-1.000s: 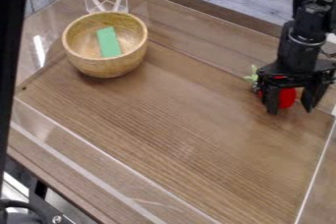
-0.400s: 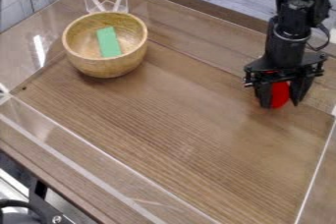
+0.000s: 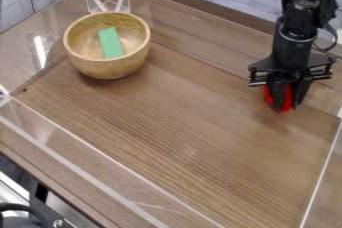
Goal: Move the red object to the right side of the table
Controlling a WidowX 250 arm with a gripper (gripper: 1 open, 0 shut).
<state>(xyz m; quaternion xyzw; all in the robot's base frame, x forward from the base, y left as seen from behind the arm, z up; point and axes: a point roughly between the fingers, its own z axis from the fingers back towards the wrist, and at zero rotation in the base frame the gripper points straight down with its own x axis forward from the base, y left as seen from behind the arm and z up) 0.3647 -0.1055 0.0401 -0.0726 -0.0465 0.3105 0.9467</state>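
Note:
The red object [image 3: 282, 98] is a small glossy red fruit resting on the table [image 3: 174, 122] near its right edge. My gripper [image 3: 283, 94] comes straight down onto it from the black arm above. Its dark fingers [image 3: 271, 88] are pressed in against both sides of the fruit, so the gripper is shut on it. Only a narrow strip of red shows between the fingers, and the green stem is hidden.
A wooden bowl [image 3: 107, 47] holding a green block [image 3: 110, 42] stands at the back left. A low clear acrylic wall [image 3: 80, 162] runs along the table's edges, close to the gripper on the right.
The jaws, wide apart around the red object before, have closed onto it. The arm shifted slightly left and settled over the fruit.

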